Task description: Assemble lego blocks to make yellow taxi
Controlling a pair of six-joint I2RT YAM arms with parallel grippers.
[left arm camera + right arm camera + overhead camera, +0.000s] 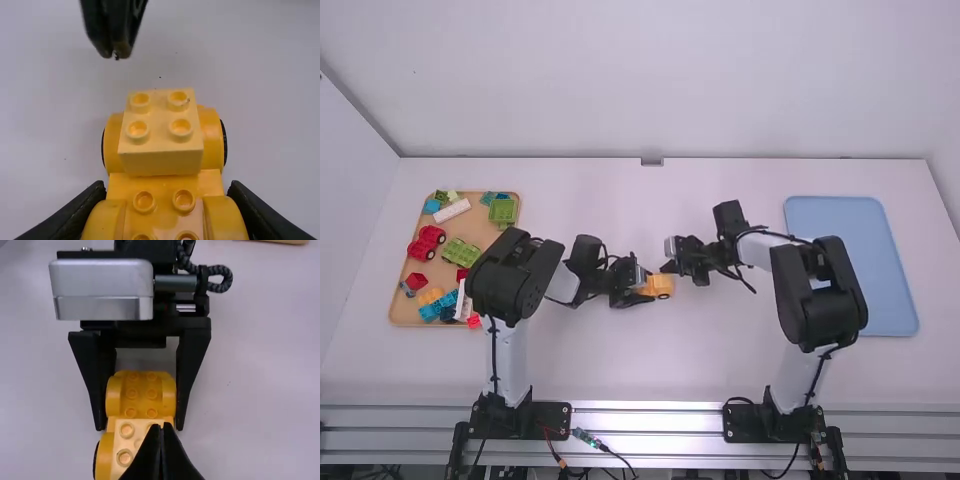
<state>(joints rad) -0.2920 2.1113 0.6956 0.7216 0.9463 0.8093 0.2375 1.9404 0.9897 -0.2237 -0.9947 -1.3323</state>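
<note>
The white bench [620, 365] spans the frame. The left arm [515, 275] and right arm [817, 290] rise from the lower edge and converge near the centre. The blue tray [840, 225] lies at right; the wooden tray [396, 312], holding mixed blocks [462, 252], lies at left, behind the left arm as seen from the right hand [161, 428]. That arm would obstruct a direct reach to the stock. The right hand is clenched, fingertips together and empty. The left hand [140, 424] grasps the yellow car base [165, 187] by its sides, near the centre of the high view; whether the base touches the bench cannot be determined. The base's long axis runs roughly left to right in that view, out from the left hand. The pale yellow block [160, 120] sits on its free end, towards the right hand, whose tips stand just beyond, to the upper right. The left hand is nearer the base. Pressing the block would likely require the right tips centred over its studs [180, 127]; close quarters present a collision risk.
</note>
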